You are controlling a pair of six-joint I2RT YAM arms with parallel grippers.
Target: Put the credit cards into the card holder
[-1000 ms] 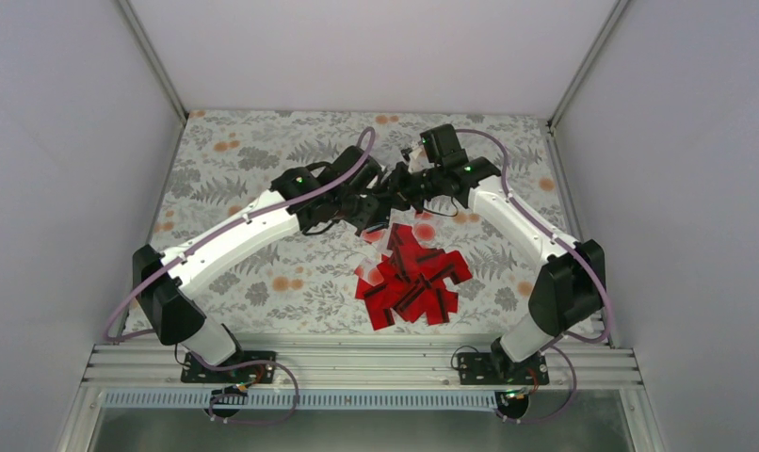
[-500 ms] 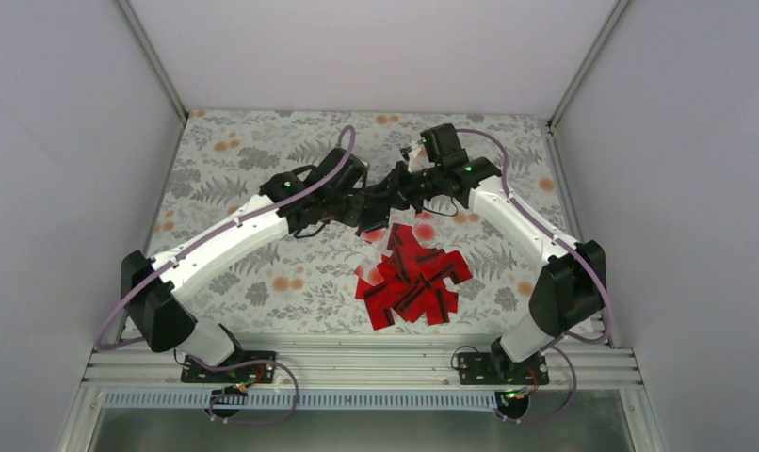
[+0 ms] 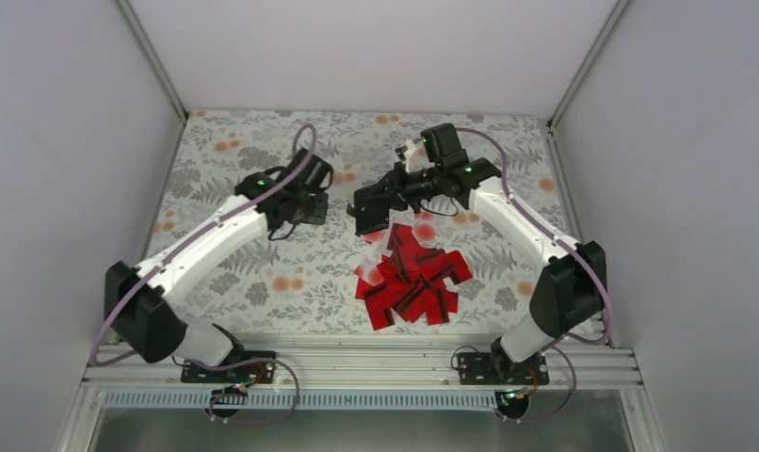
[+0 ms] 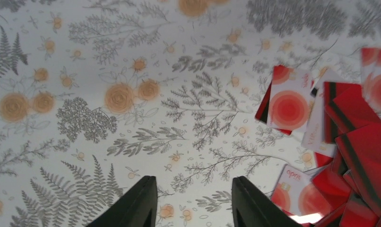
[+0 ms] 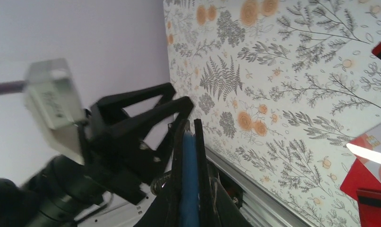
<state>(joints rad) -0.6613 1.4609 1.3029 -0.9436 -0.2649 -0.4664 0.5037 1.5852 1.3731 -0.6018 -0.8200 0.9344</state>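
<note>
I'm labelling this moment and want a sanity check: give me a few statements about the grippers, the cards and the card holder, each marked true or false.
1. The right gripper is closed on the card holder. True.
2. The left gripper holds a red card. False: its fingers stand apart with nothing between them, over bare floral cloth.
3. The credit cards lie in a loose overlapping pile on the cloth. True.
4. The card holder lies flat on the cloth. False: it is held edge-on between the right gripper's fingers.
5. The two grippers touch each other. False: the top view shows a clear gap between them.
</note>
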